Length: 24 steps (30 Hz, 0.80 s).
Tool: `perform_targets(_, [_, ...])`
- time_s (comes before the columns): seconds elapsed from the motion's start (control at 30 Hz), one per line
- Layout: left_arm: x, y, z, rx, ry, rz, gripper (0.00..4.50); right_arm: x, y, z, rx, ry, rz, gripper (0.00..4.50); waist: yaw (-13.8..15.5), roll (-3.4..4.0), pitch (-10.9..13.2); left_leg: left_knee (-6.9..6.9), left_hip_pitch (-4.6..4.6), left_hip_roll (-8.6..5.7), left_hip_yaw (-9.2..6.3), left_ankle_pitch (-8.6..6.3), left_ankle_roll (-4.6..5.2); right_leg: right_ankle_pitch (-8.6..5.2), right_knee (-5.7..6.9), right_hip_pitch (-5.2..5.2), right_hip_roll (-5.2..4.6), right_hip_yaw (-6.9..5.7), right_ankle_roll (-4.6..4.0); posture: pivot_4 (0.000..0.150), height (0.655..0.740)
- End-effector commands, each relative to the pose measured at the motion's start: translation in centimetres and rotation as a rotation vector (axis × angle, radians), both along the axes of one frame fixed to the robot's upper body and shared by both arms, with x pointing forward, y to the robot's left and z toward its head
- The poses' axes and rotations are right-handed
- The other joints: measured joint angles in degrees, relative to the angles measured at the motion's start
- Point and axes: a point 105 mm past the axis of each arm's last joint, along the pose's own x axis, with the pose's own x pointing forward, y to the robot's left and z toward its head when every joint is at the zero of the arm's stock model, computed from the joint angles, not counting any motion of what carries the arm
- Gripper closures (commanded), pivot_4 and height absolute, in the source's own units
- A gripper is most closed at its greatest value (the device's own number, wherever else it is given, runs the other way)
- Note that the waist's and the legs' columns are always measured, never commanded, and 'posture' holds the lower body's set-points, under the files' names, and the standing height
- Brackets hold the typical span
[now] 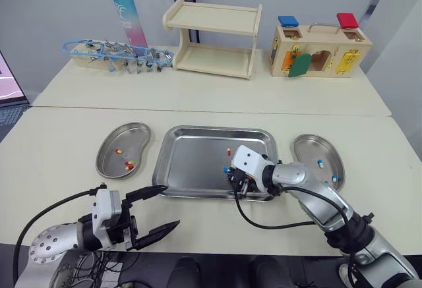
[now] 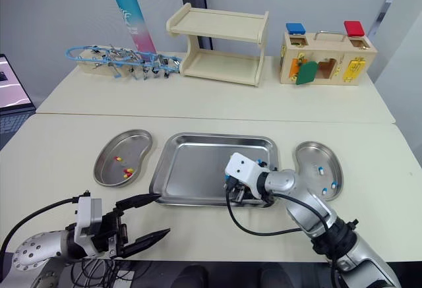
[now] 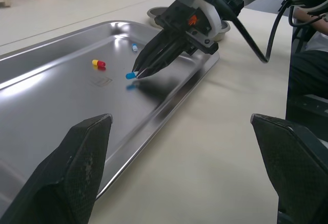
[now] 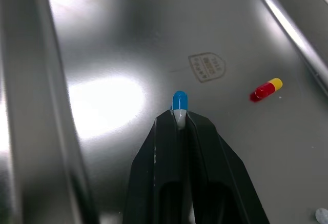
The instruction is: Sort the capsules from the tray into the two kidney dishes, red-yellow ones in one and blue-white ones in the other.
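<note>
Currently the steel tray [image 1: 191,144] sits mid-surface [image 1: 66,136] toward the near edge, with a kidney dish on either side of it. The left kidney dish [image 1: 109,144] holds red-yellow capsules [image 1: 129,165], a few of them grouped near its middle. The right kidney dish [image 1: 308,148] holds three blue-white capsules [image 1: 320,164], which lie apart from each other.

The right claw [image 4: 179,117] is inside the tray near its front right corner, fingers pinched nearly together on a blue-white capsule [image 4: 179,102]. The white end is clamped between the tips and the blue end sticks out past them. The capsule hangs just off the tray floor, above its own reflection.

Two capsules lie loose on the tray floor. One red-yellow capsule [image 4: 266,90] is near the held one, beyond a small stamped emblem [image 4: 206,66]. Another blue-white capsule [image 3: 135,47] is toward the tray's right wall.

The left claw [image 1: 171,205] hovers over the surface's near edge, just off the tray's front left corner, fingers spread wide and holding nothing.
</note>
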Motion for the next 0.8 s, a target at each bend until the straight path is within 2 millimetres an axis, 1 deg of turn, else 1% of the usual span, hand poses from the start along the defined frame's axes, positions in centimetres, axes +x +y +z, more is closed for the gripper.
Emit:
perform_targets(0.03, [-0.4, -1.4, 0.8, 0.029, -0.049, -0.119, 0.0, -0.7, -3.1, 5.0, 0.102, -0.098, -0.003, 4.46, 0.39, -0.01, 0.02, 0.01, -0.06, -0.02, -0.03, 0.0, 0.0, 0.0, -0.04, 0.01, -0.02, -0.04, 0.01, 0.15, 0.74])
perform_targets(0.07, [-0.3, -1.5, 0.9, 0.026, -0.053, -0.125, 0.0, -0.8, -3.8, 5.2, 0.102, -0.102, -0.018, 4.46, 0.38, -0.01, 0.02, 0.01, -0.07, -0.03, -0.02, 0.0, 0.0, 0.0, -0.06, 0.02, -0.02, -0.04, 0.01, 0.15, 0.74])
perform_targets(0.13, [0.2, -2.2, 1.5, -0.003, -0.059, -0.141, 0.0, -1.3, -6.9, 5.7, 0.083, -0.101, -0.065, 4.46, 0.31, -0.03, 0.01, 0.0, -0.04, -0.02, -0.03, 0.0, 0.0, 0.0, -0.06, 0.03, -0.02, -0.05, 0.01, 0.15, 0.74])
perform_targets(0.2, [0.4, -3.0, 1.9, -0.025, -0.07, -0.173, 0.0, -2.0, -10.3, 5.7, 0.026, -0.083, -0.122, 4.46, 0.37, -0.01, 0.02, -0.01, -0.04, -0.02, -0.04, -0.01, 0.01, -0.01, -0.08, 0.04, 0.0, -0.07, 0.01, 0.15, 0.74])
perform_targets(0.23, [0.5, -3.2, 2.0, -0.029, -0.073, -0.182, 0.0, -2.2, -11.1, 5.6, 0.009, -0.077, -0.136, 4.46, 0.21, -0.02, 0.03, -0.02, -0.06, -0.03, -0.03, -0.01, 0.01, -0.01, -0.1, 0.04, -0.02, -0.06, 0.01, 0.15, 0.74])
perform_targets(0.33, [0.7, -4.2, 2.6, -0.063, -0.086, -0.225, 0.0, -2.0, -16.7, 4.9, -0.14, -0.079, -0.278, 4.46, -0.12, 0.0, 0.04, -0.02, -0.03, -0.03, 0.04, -0.01, 0.01, 0.0, -0.08, 0.04, -0.02, 0.01, 0.01, 0.15, 0.74])
perform_targets(0.4, [0.9, -4.6, 2.8, -0.072, -0.094, -0.239, 0.0, -2.1, -18.9, 4.5, -0.197, -0.067, -0.324, 4.46, -0.34, 0.0, 0.04, -0.02, 0.03, -0.02, 0.06, -0.01, 0.01, 0.0, -0.06, 0.06, -0.01, 0.03, 0.01, 0.15, 0.74])
perform_targets(0.47, [1.0, -4.9, 2.9, -0.077, -0.099, -0.248, 0.0, -2.5, -19.9, 3.7, -0.22, -0.019, -0.343, 4.46, -0.53, 0.0, 0.03, -0.02, 0.11, 0.0, 0.1, -0.01, 0.02, 0.0, -0.04, 0.09, 0.02, 0.08, 0.01, 0.15, 0.74])
perform_targets(0.63, [1.1, -5.1, 3.0, -0.077, -0.101, -0.255, 0.0, -1.5, -21.5, 2.5, -0.233, -0.004, -0.435, 4.46, -0.59, 0.0, 0.04, -0.01, 0.08, -0.01, 0.11, 0.0, 0.01, 0.0, -0.04, 0.09, 0.01, 0.1, 0.01, 0.15, 0.74])
perform_targets(0.7, [1.1, -5.1, 3.1, -0.078, -0.107, -0.253, 0.0, -1.2, -22.0, 2.4, -0.233, -0.008, -0.456, 3.84, -0.49, 0.0, 0.04, 0.0, 0.07, -0.01, 0.11, 0.0, 0.01, 0.0, -0.05, 0.09, 0.01, 0.1, 0.01, 0.15, 0.74])
perform_targets(0.73, [1.1, -5.2, 3.1, -0.079, -0.11, -0.251, 0.0, -1.1, -22.1, 2.5, -0.224, -0.015, -0.46, 3.64, -0.45, 0.0, 0.04, 0.0, 0.06, -0.01, 0.11, 0.0, 0.01, 0.0, -0.05, 0.09, 0.0, 0.1, 0.01, 0.15, 0.74])
perform_targets(0.8, [1.2, -5.2, 3.2, -0.082, -0.116, -0.241, 0.0, -0.7, -22.2, 2.9, -0.199, -0.039, -0.475, 3.01, -0.45, -0.01, 0.04, -0.01, 0.06, -0.01, 0.11, 0.0, 0.01, 0.0, -0.06, 0.09, 0.0, 0.09, 0.01, 0.15, 0.74])
